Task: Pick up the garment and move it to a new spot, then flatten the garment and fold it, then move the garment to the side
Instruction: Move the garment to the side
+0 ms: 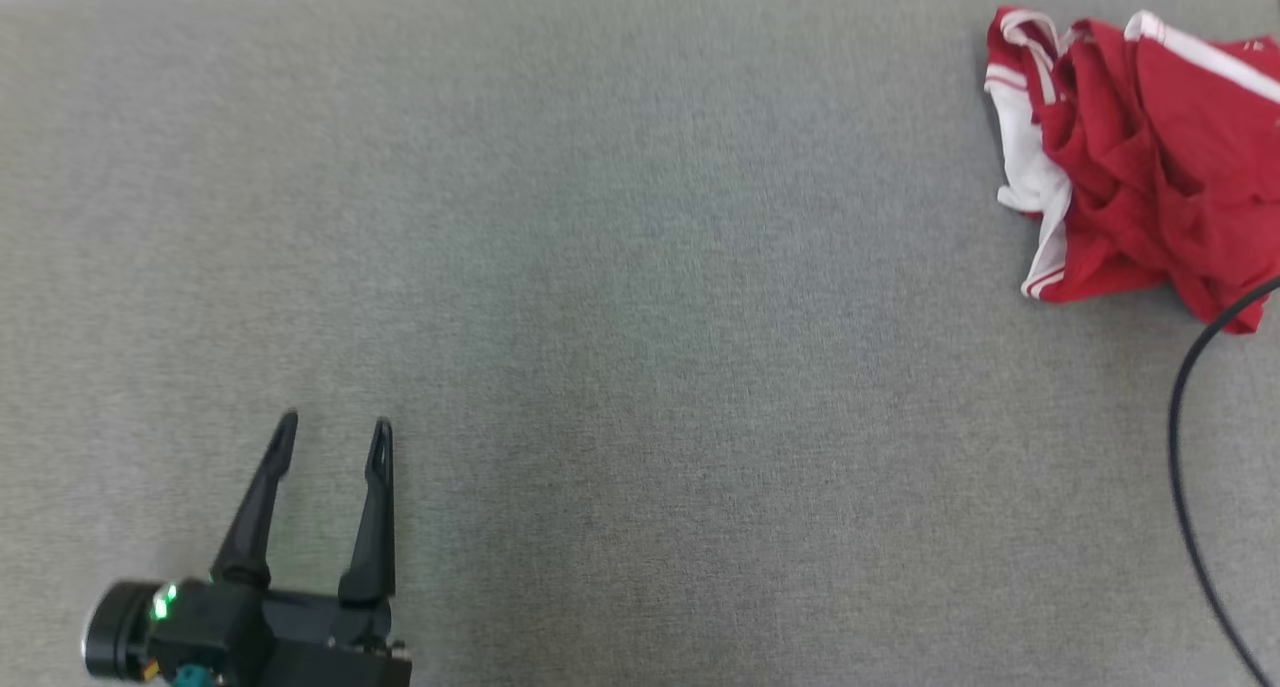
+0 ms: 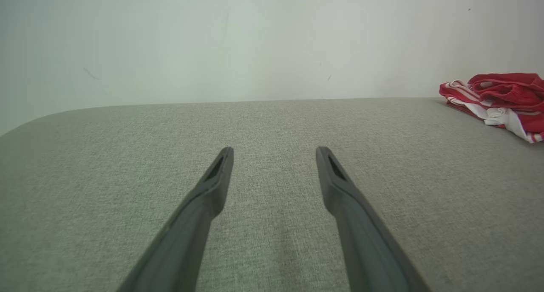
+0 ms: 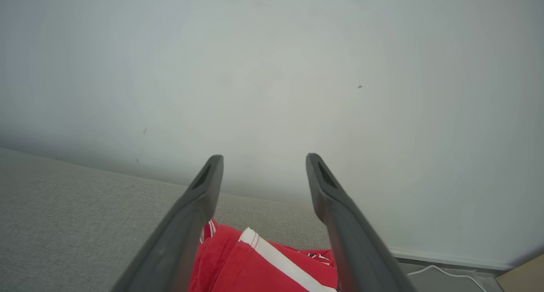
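Where the grey woven surface (image 1: 640, 317) runs back to a plain pale wall (image 2: 255, 41), the crumpled red-and-white garment (image 1: 1140, 167) lies at the far right. The left gripper (image 1: 335, 423) hovers well apart at the near left, fingers spread wide and empty. The right gripper (image 3: 263, 160) is above the garment, fingers also wide, gripping nothing. In the head view a black cable (image 1: 1180, 447) curves past the garment's near corner.

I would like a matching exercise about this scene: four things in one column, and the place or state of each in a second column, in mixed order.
1. garment
2. left gripper
3. cable
4. right gripper

A. open, over bare grey surface
B. open, above the garment
C. crumpled, red and white
D. black, curving at the head view's right edge

Pairs: 1-C, 2-A, 3-D, 4-B
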